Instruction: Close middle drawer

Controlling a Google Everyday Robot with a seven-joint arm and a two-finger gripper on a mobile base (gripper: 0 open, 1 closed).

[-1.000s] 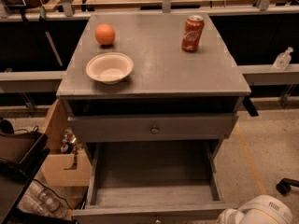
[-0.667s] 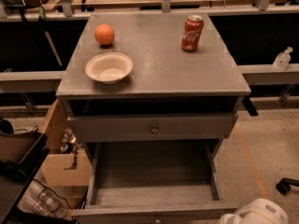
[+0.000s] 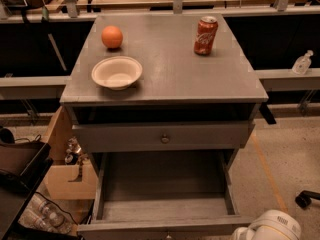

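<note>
The grey cabinet [image 3: 165, 79] fills the middle of the camera view. The middle drawer [image 3: 125, 136] has a flat grey front with a small round knob [image 3: 165, 138]. Its front sits just below the cabinet top, with a dark gap [image 3: 165, 114] above it, and seems to stand slightly forward. Below it, the larger bottom drawer [image 3: 165, 209] is pulled far out and its inside is bare. My gripper is out of view. Only a white rounded part of my arm [image 3: 272, 226] shows at the bottom right corner, beside the bottom drawer's front corner.
On the cabinet top are an orange [image 3: 112, 36], a pale bowl [image 3: 117, 73] and a red soda can [image 3: 205, 35]. A cardboard box [image 3: 67, 176] and dark bins [image 3: 20, 169] stand at the left. A plastic bottle [image 3: 301, 63] stands on a ledge at the right, and a chair castor [image 3: 306, 199] is on the floor there.
The white arm part at the bottom right has shifted slightly. The drawers and the things on the cabinet top have not moved.
</note>
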